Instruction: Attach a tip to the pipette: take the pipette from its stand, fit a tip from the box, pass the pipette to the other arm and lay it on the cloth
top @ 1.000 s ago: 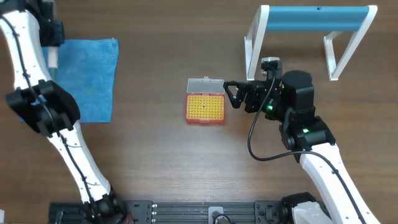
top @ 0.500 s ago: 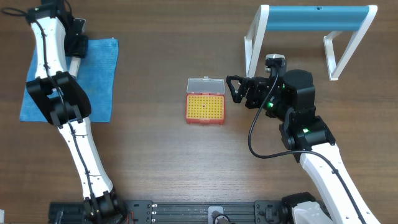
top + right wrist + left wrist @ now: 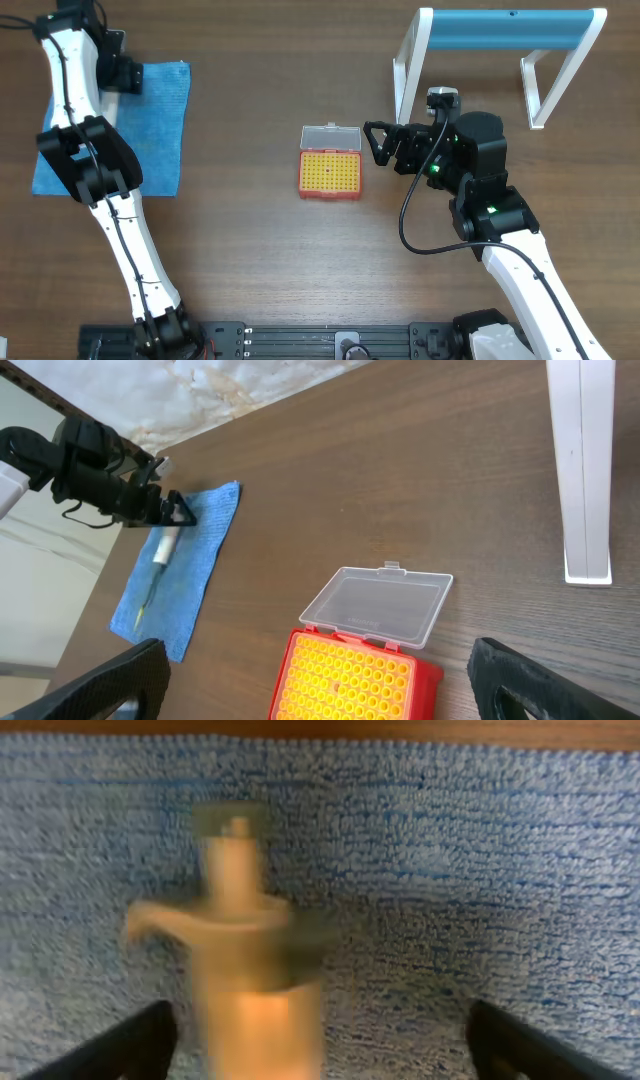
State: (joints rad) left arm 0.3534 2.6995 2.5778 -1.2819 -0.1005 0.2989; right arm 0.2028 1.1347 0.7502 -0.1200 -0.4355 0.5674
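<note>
2 fingers [image 3: 140, 1042] of the left gripper [image 3: 172, 508] stand spread wide, 1 at each side of the pipette [image 3: 248, 970], and as far as the left wrist view shows they touch it at neither side. The pipette body is pale, with a plunger knob [image 3: 236, 820] and a finger hook [image 3: 150, 915] at 1 end. It is over the blue cloth [image 3: 500, 870], but its outline is blurred, so whether its full length rests on the pile cannot be told. In the right wrist view a thin yellowish tip [image 3: 141, 612] shows at the pipette's other end, pointing along the cloth away from the left gripper. The fingers [image 3: 105, 682] of the right gripper [image 3: 380, 148] are likewise spread and hold nothing. They are near the tip box [image 3: 330, 175], whose clear lid [image 3: 331, 137] is folded back. The white-legged stand [image 3: 510, 27] with its blue bar is beyond, at the far right of the bench [image 3: 250, 260].

Handling, as judged: the pipette is probably light and stiff, with a smooth plastic barrel that may slip or roll between hard fingers. The tip is likely held by friction alone and bends easily, so no load should fall on it, nor on the plunger knob. The best hold is across the thick middle of the barrel, just below the finger hook, which would stop it sliding through. The soft cloth should cushion it and check rolling; the laying-down step looks all but complete
</note>
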